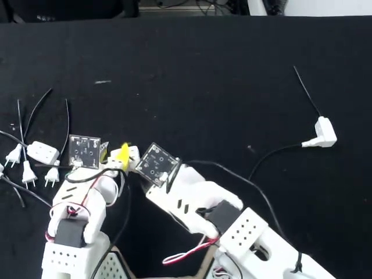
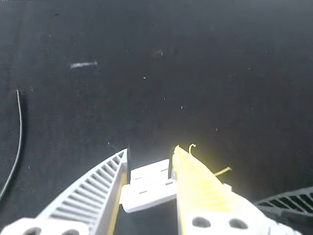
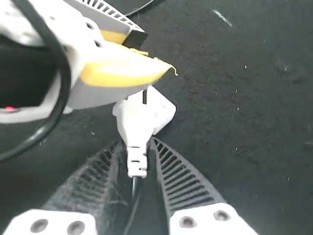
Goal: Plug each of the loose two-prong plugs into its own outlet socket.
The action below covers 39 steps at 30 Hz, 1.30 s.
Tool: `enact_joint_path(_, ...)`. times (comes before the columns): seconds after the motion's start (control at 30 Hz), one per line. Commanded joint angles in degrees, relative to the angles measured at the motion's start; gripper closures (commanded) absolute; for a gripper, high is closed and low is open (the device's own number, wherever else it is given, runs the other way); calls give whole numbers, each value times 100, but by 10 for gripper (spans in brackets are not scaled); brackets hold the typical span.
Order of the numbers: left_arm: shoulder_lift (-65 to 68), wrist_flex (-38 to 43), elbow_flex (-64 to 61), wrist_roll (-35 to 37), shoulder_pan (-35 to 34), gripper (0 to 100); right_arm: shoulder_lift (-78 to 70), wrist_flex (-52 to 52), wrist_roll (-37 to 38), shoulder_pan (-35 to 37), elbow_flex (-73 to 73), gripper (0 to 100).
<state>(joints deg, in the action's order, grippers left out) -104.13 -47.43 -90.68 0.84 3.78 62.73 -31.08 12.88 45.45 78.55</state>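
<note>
Plug [image 3: 133, 131] — tip against outlet socket [image 2: 149, 188]

White arms [image 1: 192, 197], ribbed jaws, yellow tape [image 2: 195, 181]

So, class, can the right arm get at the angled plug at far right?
Probably not yet: the right hand is shut on a corded plug, though nothing blocks the angled plug.

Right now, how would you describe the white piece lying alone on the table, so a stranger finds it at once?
On the black table, look toward the right arm's side. A white angled piece lies there, a black cord trailing from it. Unlike the plugs bunched at the left, it lies alone.
</note>
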Motion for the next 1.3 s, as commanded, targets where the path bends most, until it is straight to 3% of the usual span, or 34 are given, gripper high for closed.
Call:
enact_joint_path(0.0,-35,88,-66,-44,66,848,180,-299,-141,70,-259,988)
enact_joint_path(0.23,-26,440,-321,-18,66,848,180,-334,-360,70,-356,988)
enact_joint_path(0.47,-18,448,-365,-44,171,848,171,281,-378,70,31,988)
enact_joint_path(1.27,-9,457,-514,-149,409,848,224,-123,-387,79,-277,988)
